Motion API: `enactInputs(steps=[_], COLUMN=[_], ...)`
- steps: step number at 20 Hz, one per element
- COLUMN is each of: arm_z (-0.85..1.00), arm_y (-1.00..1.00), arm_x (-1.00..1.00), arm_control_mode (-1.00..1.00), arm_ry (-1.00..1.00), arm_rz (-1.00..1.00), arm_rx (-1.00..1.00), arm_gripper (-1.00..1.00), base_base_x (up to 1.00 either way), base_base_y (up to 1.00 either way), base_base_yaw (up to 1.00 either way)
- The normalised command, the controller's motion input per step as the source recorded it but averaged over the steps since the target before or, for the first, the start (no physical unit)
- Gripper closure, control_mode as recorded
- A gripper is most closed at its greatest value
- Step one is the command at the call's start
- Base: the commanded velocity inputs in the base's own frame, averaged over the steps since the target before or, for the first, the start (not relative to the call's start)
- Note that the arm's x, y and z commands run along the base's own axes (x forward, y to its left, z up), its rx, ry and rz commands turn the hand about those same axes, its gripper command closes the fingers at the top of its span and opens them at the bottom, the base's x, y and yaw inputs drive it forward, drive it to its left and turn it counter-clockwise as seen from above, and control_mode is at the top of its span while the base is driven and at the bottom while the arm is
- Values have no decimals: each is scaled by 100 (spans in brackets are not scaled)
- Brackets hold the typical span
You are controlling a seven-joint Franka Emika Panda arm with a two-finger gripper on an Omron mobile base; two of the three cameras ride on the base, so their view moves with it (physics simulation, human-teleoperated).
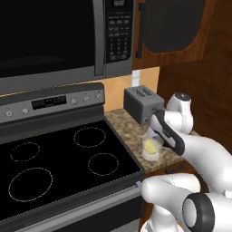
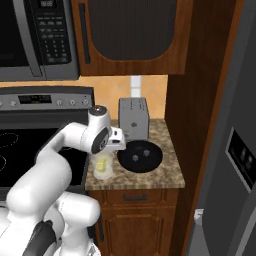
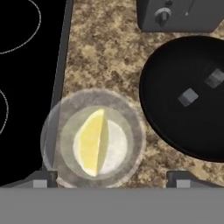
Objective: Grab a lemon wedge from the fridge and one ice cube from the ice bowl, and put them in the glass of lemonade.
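Note:
The glass of lemonade (image 3: 94,138) stands on the speckled counter beside the stove, and the lemon wedge (image 3: 91,143) lies inside it. My gripper (image 3: 111,180) hangs straight above the glass, open wide with nothing between its fingers. To the right of the glass sits the black ice bowl (image 3: 175,127) with two greyish ice cubes (image 3: 188,97) in it. From the right base view my gripper (image 2: 111,146) hovers over the glass (image 2: 102,168), next to the ice bowl (image 2: 140,156). The fridge (image 2: 235,150) fills the right edge. In the left base view the glass (image 1: 151,148) shows under my hand.
A silver toaster (image 2: 133,118) stands at the back of the counter behind the bowl. The black stovetop (image 1: 59,158) lies left of the counter, with a microwave (image 1: 54,36) above it. A wooden cabinet wall (image 2: 195,125) bounds the counter on the right.

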Motion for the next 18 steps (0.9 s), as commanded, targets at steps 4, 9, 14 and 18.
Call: enactInputs(steps=[4,9,14,18], arm_z=[0,7,20,-31], arm_y=[-55,-70,-39,-4], arm_x=[4,67,77,21], arm_control_mode=[-100,-100,-100,-100], arm_ry=[0,10,28,15], arm_rz=[0,-1,-4,-5], arm_rx=[2,-2,-4,2], arm_gripper=[-100,-100,-100,-100], base_base_x=[0,0,0,0], base_base_y=[0,0,0,0], base_base_yaw=[0,0,0,0])
